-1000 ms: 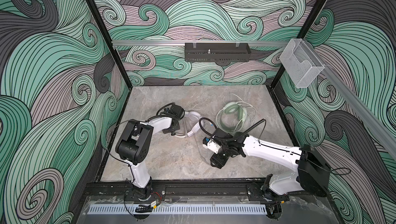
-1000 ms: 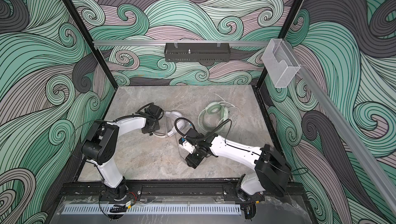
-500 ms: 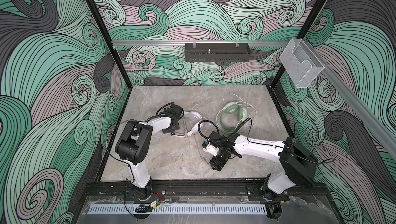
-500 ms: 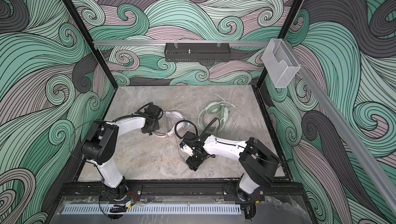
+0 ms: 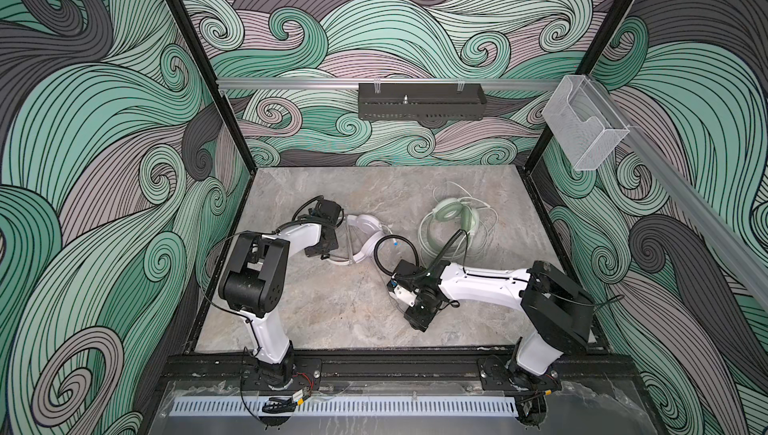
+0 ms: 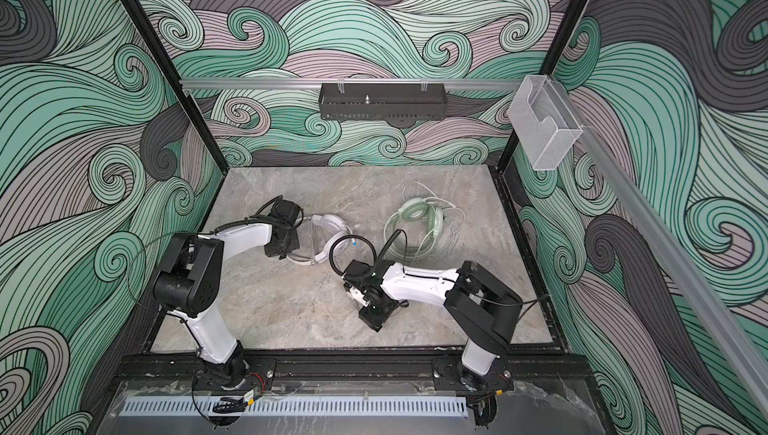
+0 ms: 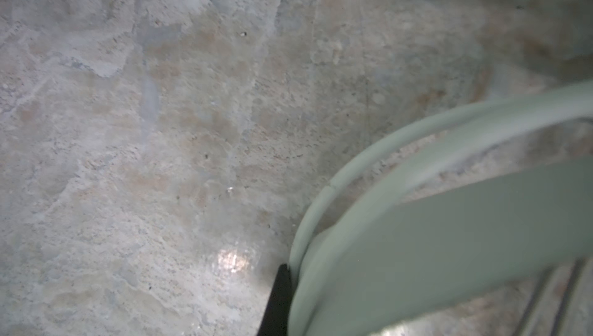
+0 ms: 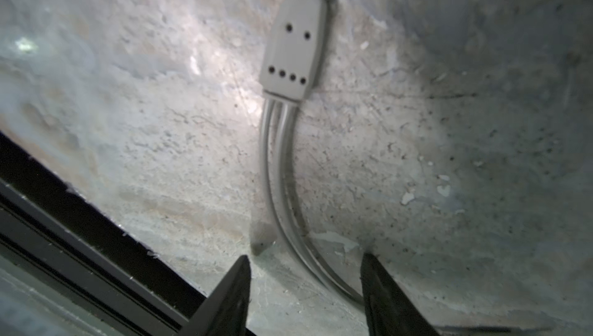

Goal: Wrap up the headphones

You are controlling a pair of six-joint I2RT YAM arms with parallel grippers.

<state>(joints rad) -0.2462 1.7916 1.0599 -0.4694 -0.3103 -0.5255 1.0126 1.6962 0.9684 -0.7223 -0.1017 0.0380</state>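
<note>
We see our left end effector (image 5: 322, 250) clenched on the band of the white headphones (image 5: 368, 225), which lie left of centre on the tabletop (image 5: 324, 312). Our right end effector (image 8: 305, 260) is released, jaws parted either side of a thin cable (image 8: 279, 170). The mint headphones (image 5: 451, 214) lie behind it.

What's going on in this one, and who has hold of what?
Two robot arms are working on headphones on a stone table. The left end effector is shut on the headband of the white headphones near the middle. The right end effector sits low near the front edge, open, with its fingertips on either side of a thin pale cable that has an inline control box. It grips nothing yet. The mint green headphones lie at the back right, their cable in loose loops.
</note>
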